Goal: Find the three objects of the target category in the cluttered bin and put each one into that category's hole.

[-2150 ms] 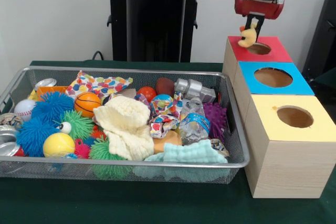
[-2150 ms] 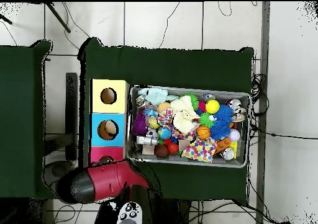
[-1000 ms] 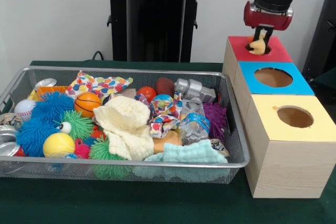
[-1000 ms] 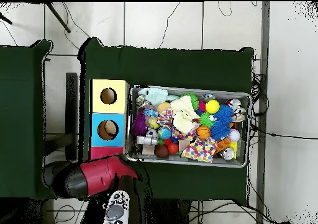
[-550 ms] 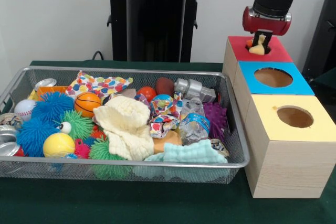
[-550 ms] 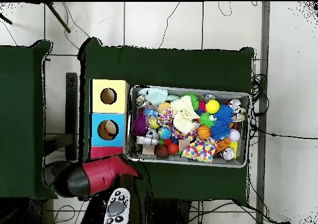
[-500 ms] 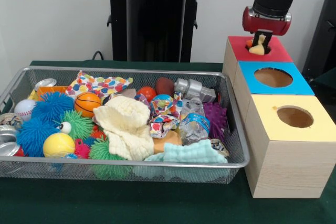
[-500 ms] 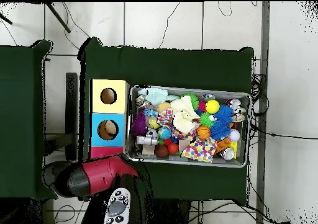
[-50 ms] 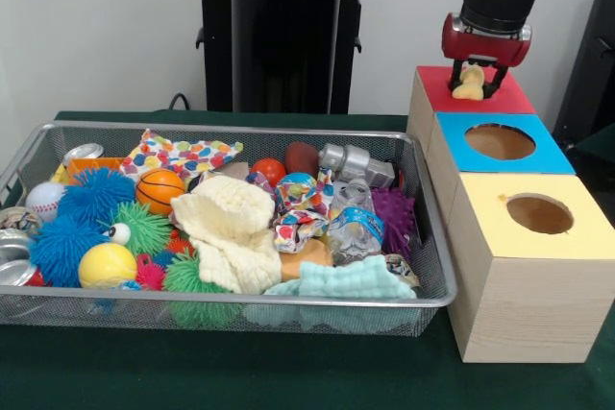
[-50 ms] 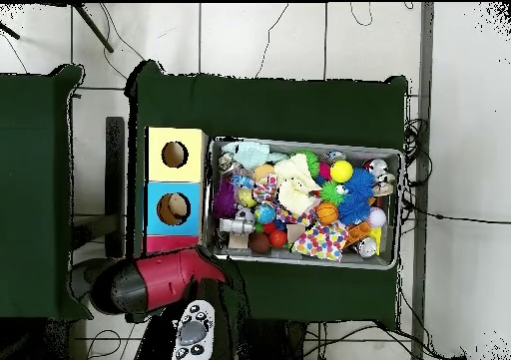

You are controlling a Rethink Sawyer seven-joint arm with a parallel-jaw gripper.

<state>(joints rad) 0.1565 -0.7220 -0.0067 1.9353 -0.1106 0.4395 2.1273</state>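
Note:
A small yellow plush toy (image 9: 470, 84) sits at the mouth of the hole in the red-topped box (image 9: 514, 100). My gripper (image 9: 476, 82) hangs right over it, open, with one finger on each side of the toy and a gap showing. In the overhead view the red arm (image 10: 160, 284) covers the gripper and most of the red box (image 10: 165, 243). The wire bin (image 9: 428, 223) is full of toys: spiky balls, a cream knitted cloth (image 9: 231, 228), a small basketball (image 9: 159, 189) and a crushed bottle (image 9: 357, 228).
A blue-topped box (image 9: 543, 156) and a yellow-topped box (image 9: 581, 237), each with a round hole, stand in a row with the red one to the right of the bin. Something pale lies in the blue box's hole (image 10: 173, 208). Green cloth (image 9: 288, 372) covers the table.
The gripper came down with the yellow toy to the red hole, then spread its fingers, leaving the toy at the hole.

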